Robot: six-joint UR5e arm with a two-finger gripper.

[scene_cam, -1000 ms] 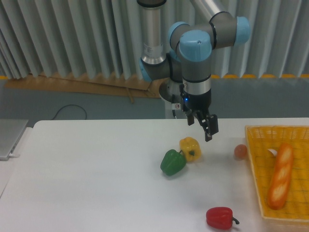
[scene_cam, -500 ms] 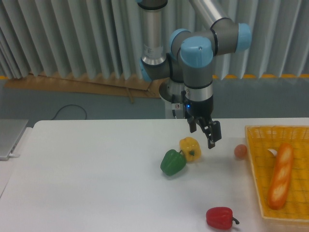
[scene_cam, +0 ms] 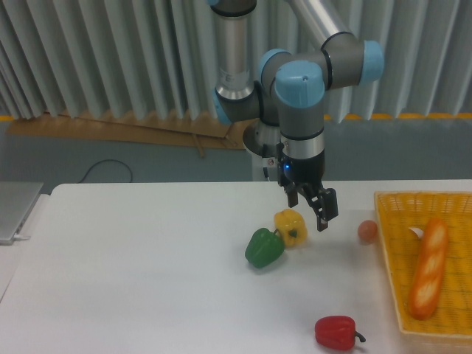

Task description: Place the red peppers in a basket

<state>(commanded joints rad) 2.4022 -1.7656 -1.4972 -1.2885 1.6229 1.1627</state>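
Observation:
The red pepper (scene_cam: pixel 335 332) lies on its side at the front of the white table, its dark stem pointing right. The yellow-orange wicker basket (scene_cam: pixel 389 243) stands at the right edge, to the right of the pepper and a little farther back. My gripper (scene_cam: pixel 313 209) hangs above the table just right of the yellow pepper, well behind the red pepper. Its fingers point down and look open, with nothing between them.
A yellow pepper (scene_cam: pixel 290 227) and a green pepper (scene_cam: pixel 264 248) touch each other mid-table, just left of and below the gripper. A small pinkish-orange fruit (scene_cam: pixel 367 231) sits beside the basket's left wall. A bread loaf (scene_cam: pixel 428 267) lies in the basket. A grey tray (scene_cam: pixel 15 209) is at far left.
My gripper has moved slightly down and toward the front right. The peppers, fruit and basket have not moved.

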